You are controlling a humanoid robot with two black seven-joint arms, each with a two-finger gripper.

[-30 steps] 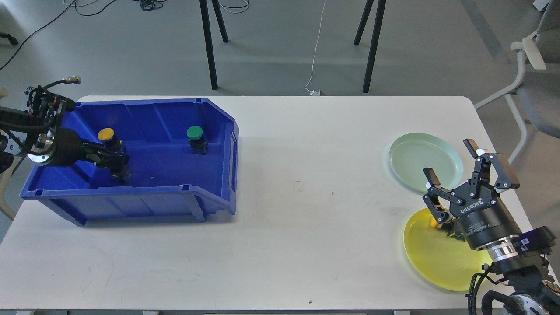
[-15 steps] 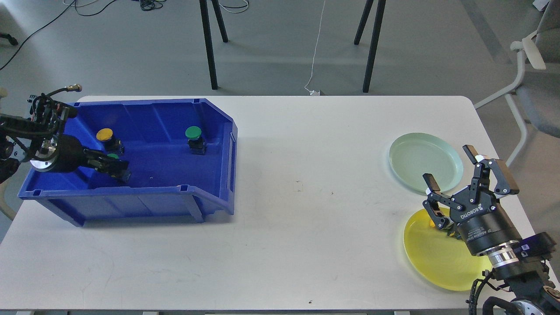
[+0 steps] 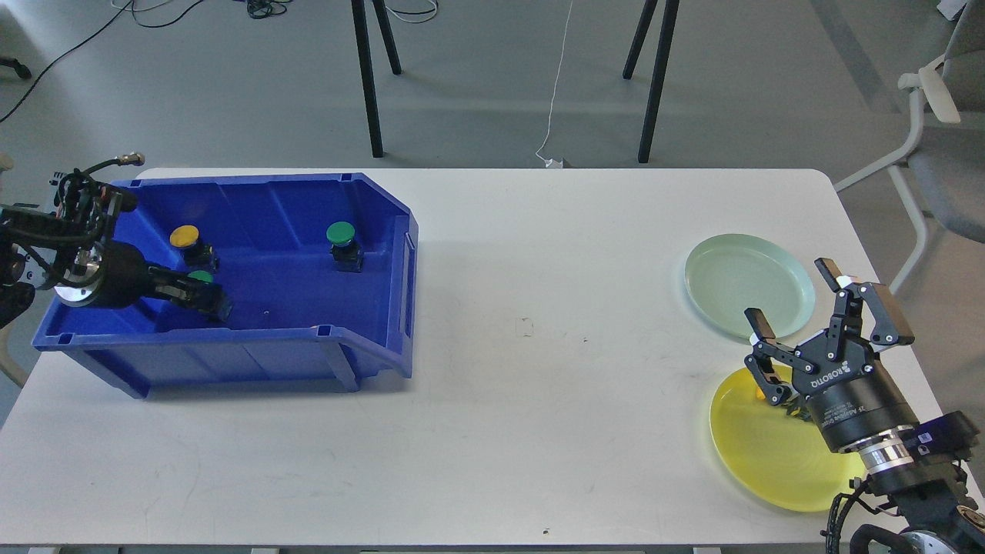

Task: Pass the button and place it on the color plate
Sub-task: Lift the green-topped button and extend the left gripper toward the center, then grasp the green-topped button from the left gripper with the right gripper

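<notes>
A blue bin (image 3: 369, 342) stands at the table's left. In it are a yellow-capped button (image 3: 185, 237) and a green-capped button (image 3: 341, 234), both upright. My left gripper (image 3: 209, 298) reaches into the bin from the left, and its dark fingers look closed on a second green button (image 3: 202, 275), whose cap shows just above them. My right gripper (image 3: 793, 296) is open and empty, hovering between the pale green plate (image 3: 739, 281) and the yellow plate (image 3: 769, 462). A small yellow button (image 3: 762, 393) sits on the yellow plate, mostly hidden behind the right gripper.
The white table (image 3: 539, 346) spans the view, with its right edge close to both plates. Black stand legs (image 3: 369, 85) and a white cable are on the floor behind. A grey chair (image 3: 946, 154) stands at the far right.
My left gripper moved down a little and closed, and a green cap now shows at its fingers. The bin shifted slightly. My right gripper sank back a little, staying open.
</notes>
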